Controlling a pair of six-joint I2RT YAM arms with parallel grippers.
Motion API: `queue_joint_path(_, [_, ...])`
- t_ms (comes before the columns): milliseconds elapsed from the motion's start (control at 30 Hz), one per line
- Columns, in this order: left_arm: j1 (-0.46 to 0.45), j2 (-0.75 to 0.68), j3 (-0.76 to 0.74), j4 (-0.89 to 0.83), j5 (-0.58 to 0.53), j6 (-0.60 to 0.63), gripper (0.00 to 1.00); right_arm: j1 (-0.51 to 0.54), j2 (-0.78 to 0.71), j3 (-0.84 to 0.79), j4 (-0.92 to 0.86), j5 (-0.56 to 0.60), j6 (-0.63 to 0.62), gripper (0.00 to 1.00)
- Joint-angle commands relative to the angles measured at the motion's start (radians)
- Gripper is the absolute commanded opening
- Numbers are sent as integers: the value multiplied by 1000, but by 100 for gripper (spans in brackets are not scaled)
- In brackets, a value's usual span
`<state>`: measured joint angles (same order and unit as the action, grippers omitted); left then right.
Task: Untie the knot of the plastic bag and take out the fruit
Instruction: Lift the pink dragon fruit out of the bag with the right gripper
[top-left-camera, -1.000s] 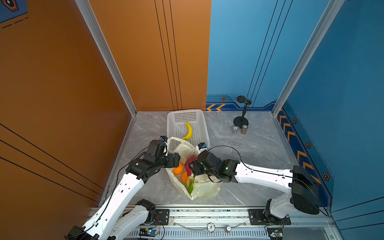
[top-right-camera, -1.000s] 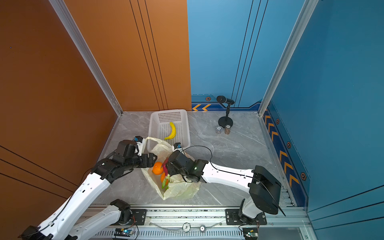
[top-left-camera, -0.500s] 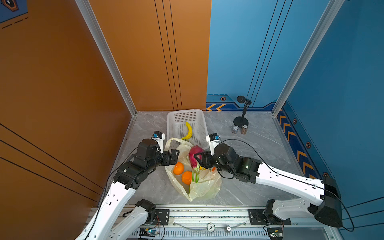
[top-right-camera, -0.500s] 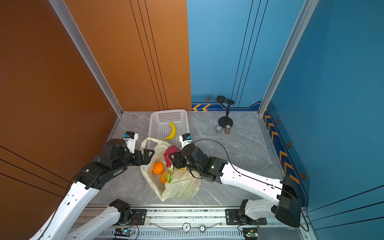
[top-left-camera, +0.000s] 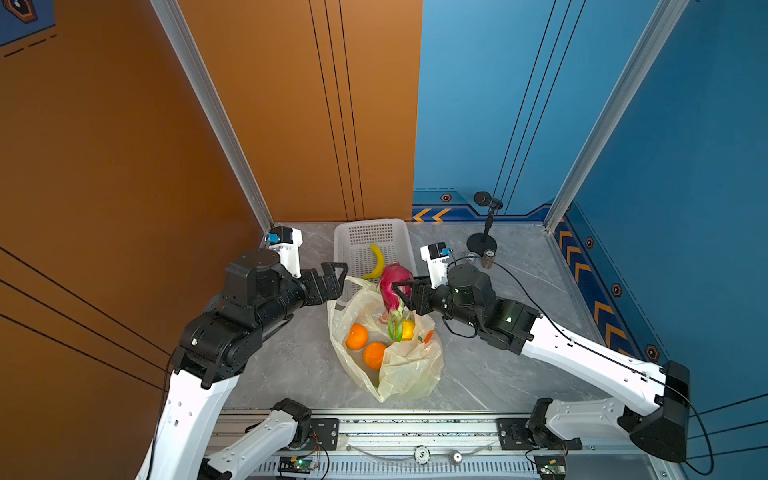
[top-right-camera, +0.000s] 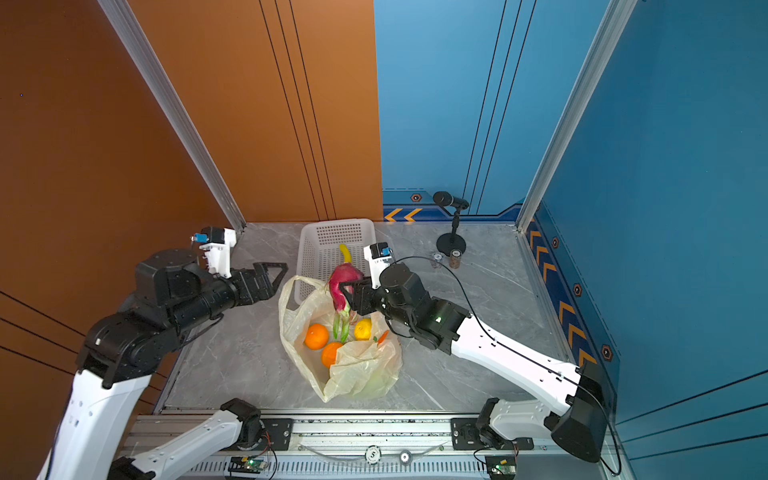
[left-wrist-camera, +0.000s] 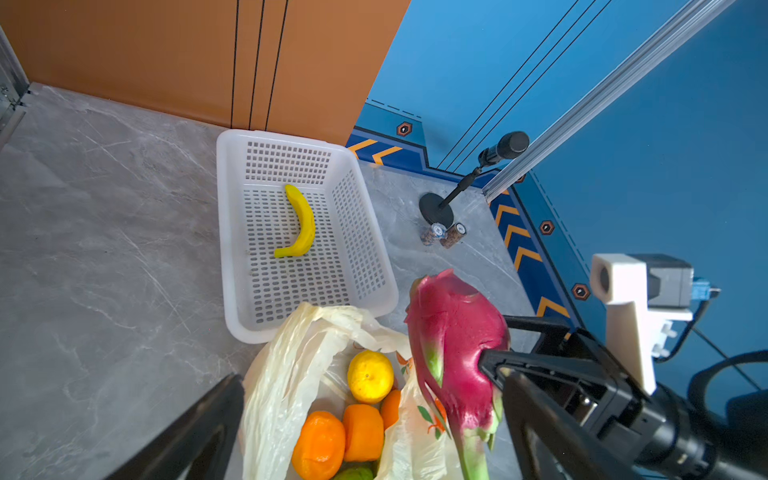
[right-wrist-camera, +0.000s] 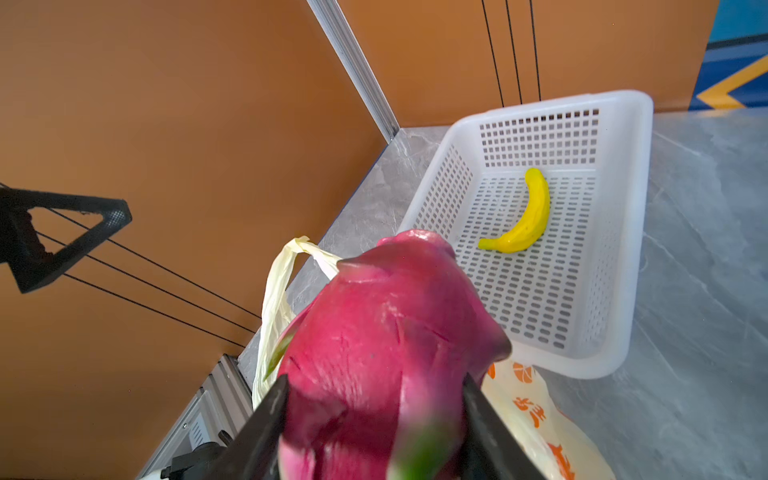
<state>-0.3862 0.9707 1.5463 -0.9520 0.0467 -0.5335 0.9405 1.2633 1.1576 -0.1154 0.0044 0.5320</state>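
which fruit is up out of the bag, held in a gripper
The magenta dragon fruit, clamped in the right gripper above the plastic bag. The oranges and the yellow fruit lie inside the bag; the banana lies in the basket.

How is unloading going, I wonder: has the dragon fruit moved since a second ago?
Yes. Held in the right gripper, the dragon fruit has moved up from the plastic bag toward the basket.

A round disc (top-left-camera: 421, 454) on the front rail (top-left-camera: 415, 426) bears the number 5. The orange print on the plastic bag (right-wrist-camera: 536, 411) is unreadable.
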Motion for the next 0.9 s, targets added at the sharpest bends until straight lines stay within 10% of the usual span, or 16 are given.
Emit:
queue_joint_path(0, [9,63,53,-74,55,-54,98,-14,-31,33,99,-42,-153,38])
queue_joint_path(200, [-29,146,66,89,320,-122,97,-39,-7,60,147,-127,-246,37])
queue_joint_path(867, [-79,270,21,174,481,-194,92,-32,29,58,292,-184,-299,37])
